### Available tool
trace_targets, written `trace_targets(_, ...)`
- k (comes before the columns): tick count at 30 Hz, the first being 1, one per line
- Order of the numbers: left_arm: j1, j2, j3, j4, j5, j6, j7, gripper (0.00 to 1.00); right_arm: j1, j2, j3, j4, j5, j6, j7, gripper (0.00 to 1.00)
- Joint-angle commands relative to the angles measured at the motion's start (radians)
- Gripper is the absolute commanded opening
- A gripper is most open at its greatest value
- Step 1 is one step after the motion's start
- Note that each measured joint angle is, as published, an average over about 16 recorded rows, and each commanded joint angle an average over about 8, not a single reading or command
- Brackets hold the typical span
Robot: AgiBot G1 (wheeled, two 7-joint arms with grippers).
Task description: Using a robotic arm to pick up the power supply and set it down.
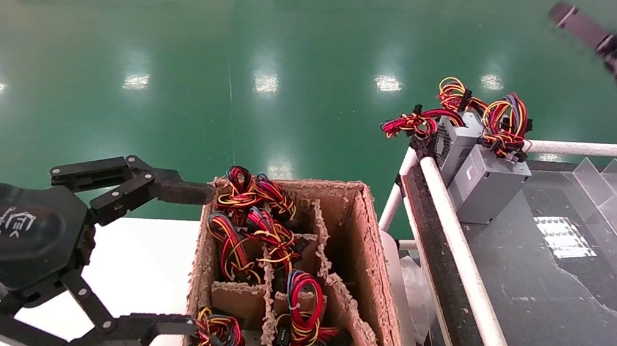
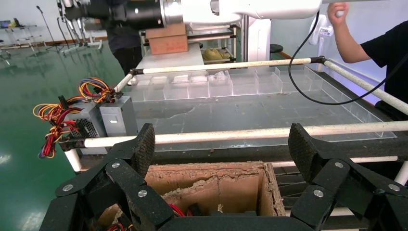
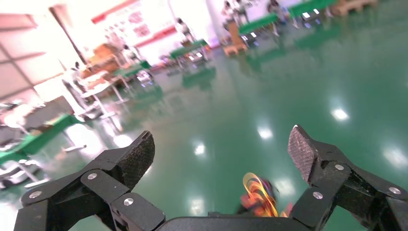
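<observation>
The left black linkage-fingered gripper [image 1: 189, 259] hangs beside the brown partitioned cardboard box [image 1: 361, 249], its fingers [image 1: 182, 191] spread wide and holding nothing, one tip at the box's far end and the other at its near end. Grey sheet-metal power supplies sit upright in the compartments, mostly hidden under looped red, yellow and blue wire bundles [image 1: 240, 230]; two more grey power supplies [image 1: 483, 182] stand at the corner of the dark railed tabletop [image 1: 571, 313]. The right gripper [image 3: 219, 163] is raised off to the right, fingers likewise wide apart and empty. The risk I see is the fingers snagging loose wires or the ragged cardboard dividers, so that a unit comes up crooked or drags the box along.
</observation>
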State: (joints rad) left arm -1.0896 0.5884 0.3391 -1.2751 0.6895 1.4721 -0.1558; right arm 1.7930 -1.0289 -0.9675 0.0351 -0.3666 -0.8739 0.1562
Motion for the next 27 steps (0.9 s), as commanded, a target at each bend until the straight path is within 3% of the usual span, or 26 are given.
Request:
trace_targets(1, 0.0, 0.0, 0.0, 0.0, 0.0, 0.0, 0.0, 1.0, 0.008, 0.007, 0.007, 0.001, 0.012, -0.013, -0.006, 1.0)
trace_targets(8, 0.0, 0.0, 0.0, 0.0, 0.0, 0.0, 0.0, 1.0, -0.023, 0.036, 0.046, 0.069, 0.002, -0.058, -0.009, 1.0)
trace_targets(27, 0.0, 0.0, 0.001, 0.001, -0.001, 0.0, 0.0, 1.0, -0.253, 0.162, 0.258, 0.46, -0.119, -0.245, 0.004, 1.0)
